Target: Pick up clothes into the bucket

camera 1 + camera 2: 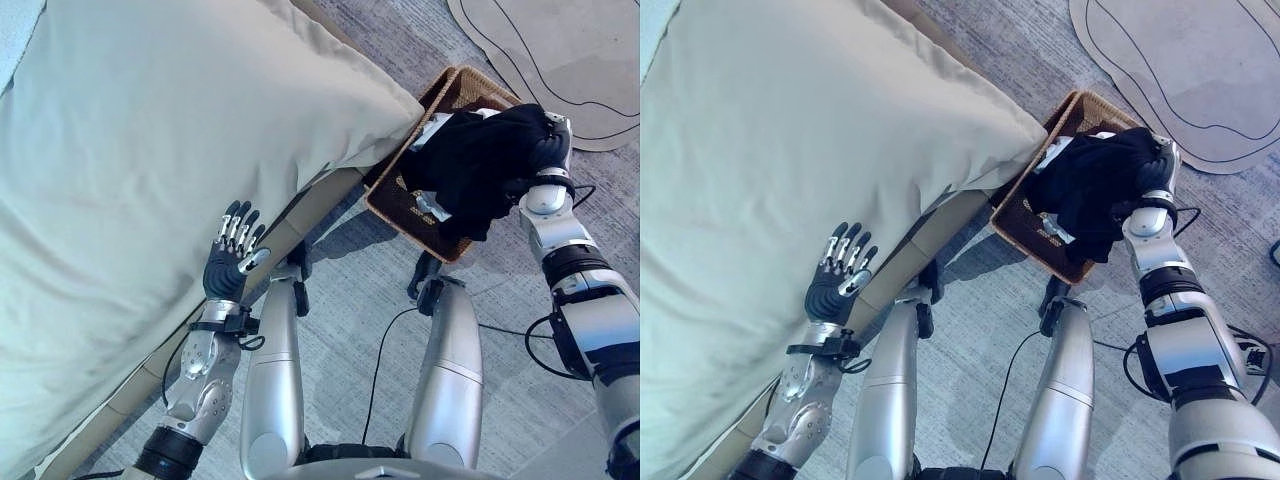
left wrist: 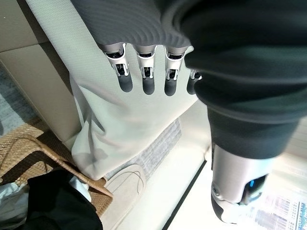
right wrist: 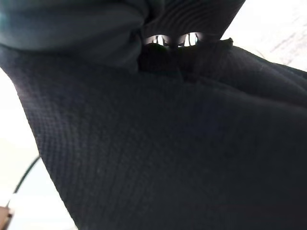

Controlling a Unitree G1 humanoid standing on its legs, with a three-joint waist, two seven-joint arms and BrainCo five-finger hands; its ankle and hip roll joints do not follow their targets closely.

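In the left eye view the right hand (image 1: 545, 150) is hanging over the far side of the wicker basket (image 1: 395, 205), its fingers buried in a bunched black garment (image 1: 480, 165) it is carrying, so I cannot tell how they are closing. The garment is draping down from the hand into the basket, its bulk over the basket's open top, with a pale cloth (image 1: 432, 130) already lying inside at the end nearest the bed. In the right eye view the basket is sitting on the floor just beside the corner of the pale bedcover (image 1: 790, 170), with open floor on its other sides; the left hand (image 1: 837, 275) is hovering flat-fingered and empty above that bedcover, well apart from the basket. In the left wrist view its straight fingers (image 2: 146, 76) are pointing along the cover. In the right wrist view the black fabric is crowding the hand. I judge a straight release downward should land it inside.
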